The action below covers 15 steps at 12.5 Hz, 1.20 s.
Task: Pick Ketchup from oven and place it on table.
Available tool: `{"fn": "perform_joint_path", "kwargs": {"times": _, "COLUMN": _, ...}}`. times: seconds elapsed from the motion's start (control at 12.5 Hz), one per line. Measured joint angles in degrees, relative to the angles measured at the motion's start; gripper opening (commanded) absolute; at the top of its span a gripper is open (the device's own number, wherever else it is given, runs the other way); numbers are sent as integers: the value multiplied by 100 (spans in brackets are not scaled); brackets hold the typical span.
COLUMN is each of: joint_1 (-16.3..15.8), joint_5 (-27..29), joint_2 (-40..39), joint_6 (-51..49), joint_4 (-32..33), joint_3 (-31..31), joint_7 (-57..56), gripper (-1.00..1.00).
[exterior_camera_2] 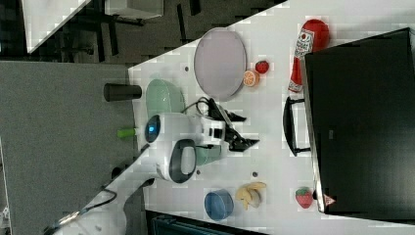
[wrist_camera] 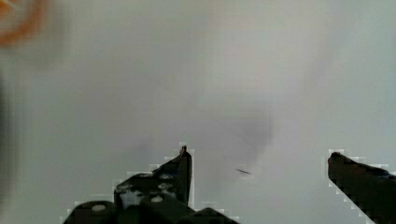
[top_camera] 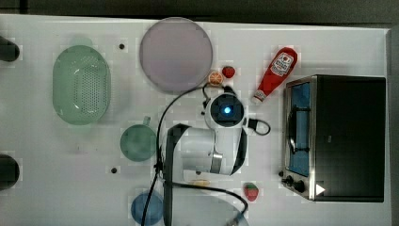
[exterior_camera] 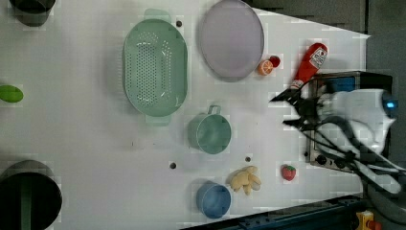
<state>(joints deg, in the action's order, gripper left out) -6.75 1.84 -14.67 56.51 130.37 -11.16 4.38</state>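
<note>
Wrist view: your fingers [wrist_camera: 261, 172] are spread wide, holding nothing, over bare desk [top_camera: 70, 155] | Ketchup [top_camera: 275, 74] lies on the desk just beside the oven [top_camera: 339, 136], door shut | step: placing looks done; next you only need to lift clear | gripper points down at the desk in front of the oven.
</note>
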Motion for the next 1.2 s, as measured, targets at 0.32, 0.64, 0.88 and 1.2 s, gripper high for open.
{"fn": "perform_joint_path", "kwargs": {"times": 0.32, "joint_1": -50, "joint_5": 226, "joint_2": 1013, "joint_6": -1357, "joint_4": -1186, "joint_3": 122, "joint_7": 0, "gripper": 100}}
{"fn": "perform_joint_path", "kwargs": {"times": 0.64, "joint_1": -58, "joint_5": -21, "joint_2": 1256, "joint_6": -2616, "joint_4": -1790, "joint_3": 93, "joint_7": 0, "gripper": 100}}
{"fn": "perform_joint_path", "kwargs": {"times": 0.88, "joint_1": -88, "joint_5": -24, "joint_2": 1113, "joint_6": -3490, "joint_4": -2518, "joint_3": 80, "joint_7": 0, "gripper": 100}}
{"fn": "perform_joint_path", "kwargs": {"times": 1.2, "joint_1": 17, "joint_5": -48, "joint_2": 1187, "joint_6": -4975, "joint_4": -3503, "joint_3": 104, "joint_7": 29, "gripper": 100}}
